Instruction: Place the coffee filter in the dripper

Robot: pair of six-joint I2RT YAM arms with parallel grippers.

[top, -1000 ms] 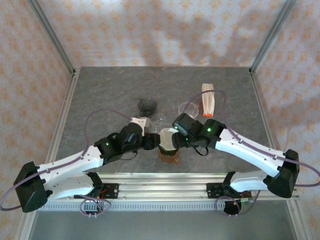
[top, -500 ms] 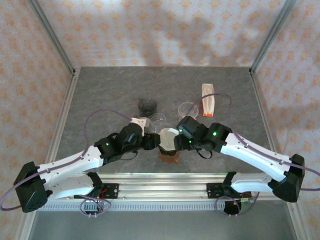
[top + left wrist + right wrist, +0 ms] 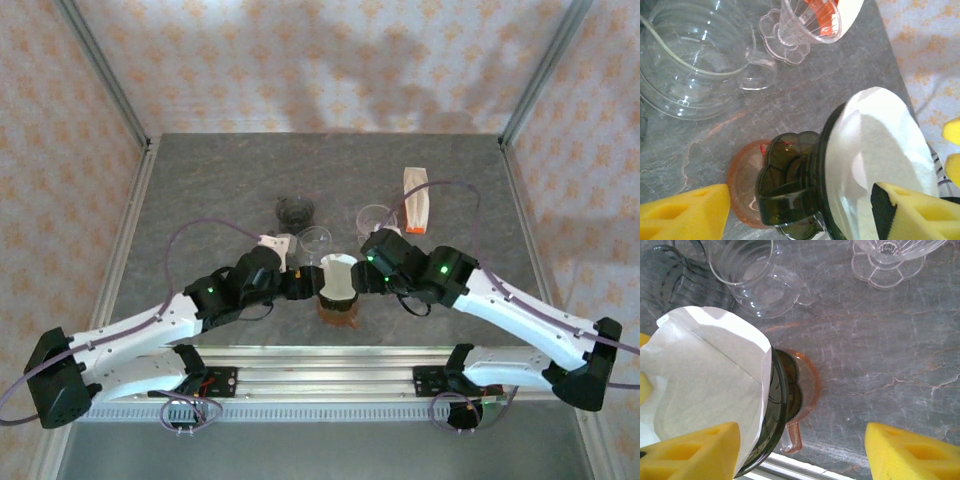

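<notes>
The white paper coffee filter (image 3: 338, 278) sits in the dark smoky dripper (image 3: 790, 190), which stands on an orange glass server (image 3: 802, 390). In the left wrist view the filter (image 3: 880, 150) fills the dripper's mouth. My left gripper (image 3: 305, 287) is at the dripper's left and my right gripper (image 3: 366, 281) at its right. The left gripper (image 3: 802, 215) is open, with one pad over the filter's edge and the other well off the dripper. The right gripper (image 3: 802, 455) is open too: one pad lies over the filter (image 3: 705, 380), the other hangs above bare table.
Behind the dripper stand a clear glass jug (image 3: 314, 240), a dark glass cup (image 3: 295, 212) and a clear dripper (image 3: 376, 218). A filter pack (image 3: 416, 200) lies at the back right. The metal rail (image 3: 320, 375) runs along the near edge.
My left gripper's jaws have spread wider around the dripper. The right arm has drawn slightly to the right. The filter now stands more upright in the dripper.
</notes>
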